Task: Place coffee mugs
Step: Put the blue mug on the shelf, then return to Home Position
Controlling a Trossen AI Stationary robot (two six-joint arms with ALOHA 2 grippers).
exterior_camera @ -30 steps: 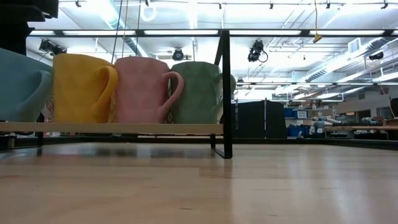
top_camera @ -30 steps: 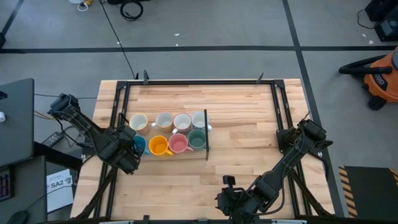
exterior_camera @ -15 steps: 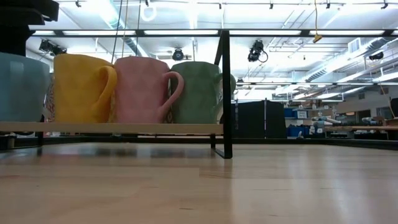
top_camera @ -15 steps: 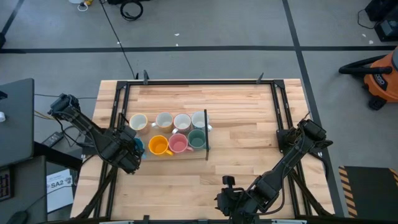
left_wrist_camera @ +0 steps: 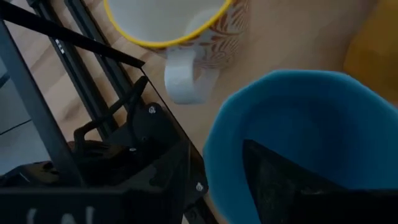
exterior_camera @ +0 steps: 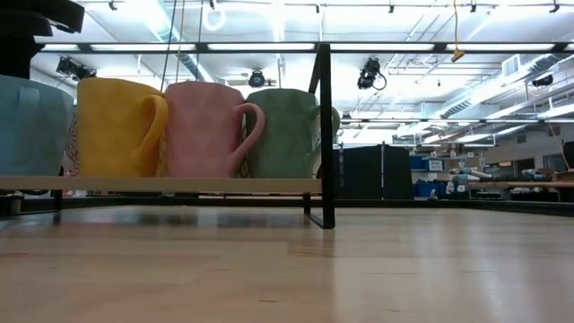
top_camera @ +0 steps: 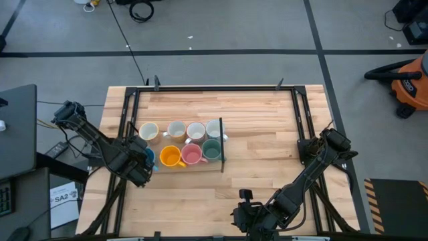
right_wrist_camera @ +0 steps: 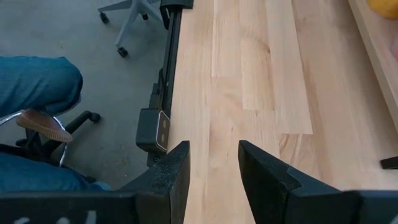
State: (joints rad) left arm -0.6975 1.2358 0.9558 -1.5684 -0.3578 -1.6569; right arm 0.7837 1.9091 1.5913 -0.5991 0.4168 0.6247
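Observation:
Several coffee mugs stand in two rows on a low wooden shelf point(exterior_camera: 161, 183). The front row holds a blue mug point(top_camera: 151, 158), a yellow one point(top_camera: 170, 157), a pink one point(top_camera: 191, 154) and a green one point(top_camera: 211, 150). My left gripper point(top_camera: 143, 163) is open over the blue mug point(left_wrist_camera: 298, 112) at the row's left end. One finger point(left_wrist_camera: 273, 180) is inside the mug and the other point(left_wrist_camera: 155, 137) is outside its wall. A white mug with a yellow rim point(left_wrist_camera: 180, 25) stands behind it. My right gripper point(right_wrist_camera: 214, 165) waits open near the table's front edge. My left gripper straddles the blue mug's wall point(left_wrist_camera: 217, 149) from above, one finger in the hollow and one outside. Bare wood shows between the outer finger and the wall. Whether the inner finger touches the mug, I cannot tell. The mug stands upright on the shelf.
A black post point(top_camera: 221, 144) ends the shelf on the right, with bare wood point(top_camera: 267, 140) beyond it. Black rails point(top_camera: 214, 88) frame the table. A person's leg point(right_wrist_camera: 31, 81) and a chair base point(right_wrist_camera: 127, 18) are beside the table. An orange vacuum point(top_camera: 411, 84) is on the floor.
In the low view the blue mug showed a bulge on its right side a second ago. That side now stands straight and upright on the shelf. In the high view less of the mug shows past my left gripper.

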